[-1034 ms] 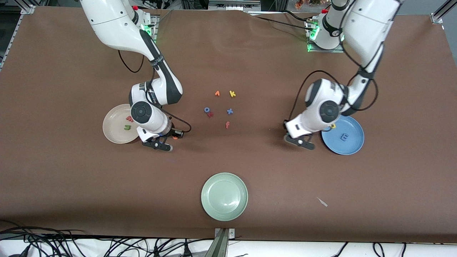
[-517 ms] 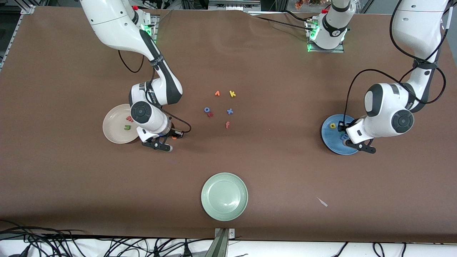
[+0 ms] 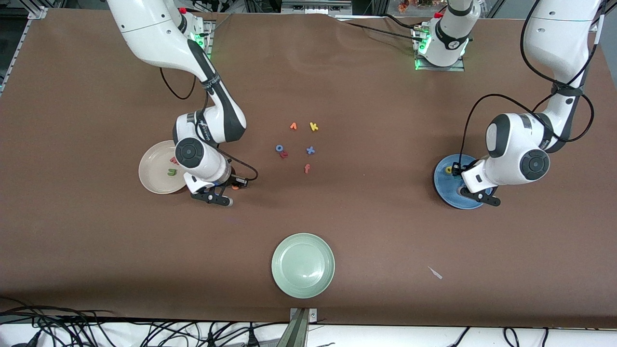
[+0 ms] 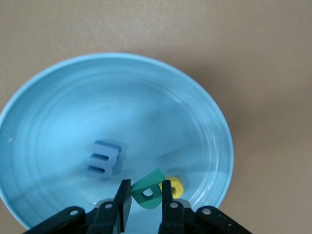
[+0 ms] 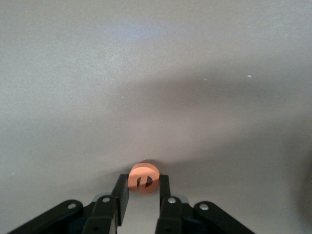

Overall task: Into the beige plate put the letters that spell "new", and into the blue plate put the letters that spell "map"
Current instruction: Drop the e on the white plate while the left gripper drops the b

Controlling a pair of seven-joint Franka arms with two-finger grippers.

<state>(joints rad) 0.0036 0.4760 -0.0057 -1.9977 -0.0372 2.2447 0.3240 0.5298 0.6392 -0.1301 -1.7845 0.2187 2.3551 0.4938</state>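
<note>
Over the blue plate [image 4: 73, 97] my left gripper [image 4: 146, 188] is shut on the teal "a" [image 4: 148, 194]. The blue "m" [image 4: 102, 159] and yellow "p" [image 4: 177, 186] lie in that plate [image 3: 446, 193]; from the front the left gripper [image 3: 462, 179] hides the "a". My right gripper [image 5: 143, 181] is shut on the orange "e" [image 5: 144, 177], low at the table beside the beige plate [image 3: 150, 179]. In the front view the "e" [image 3: 235, 187] shows at the right gripper [image 3: 233, 185]. The green "n" [image 3: 172, 171] and pinkish-red "w" [image 3: 174, 160] lie in the beige plate.
A pale green plate [image 3: 302, 265] sits near the front camera at mid-table. Loose letters lie mid-table: an orange one [image 3: 293, 126], yellow "k" [image 3: 314, 126], blue "o" [image 3: 279, 148] touching a small red letter [image 3: 284, 154], blue "x" [image 3: 310, 150], orange-red "f" [image 3: 307, 168]. A white scrap [image 3: 435, 273] lies nearer the camera.
The left arm swung from the bare table beside the blue plate to over that plate. The right gripper's fingers closed on the orange "e"; that arm barely moved.
</note>
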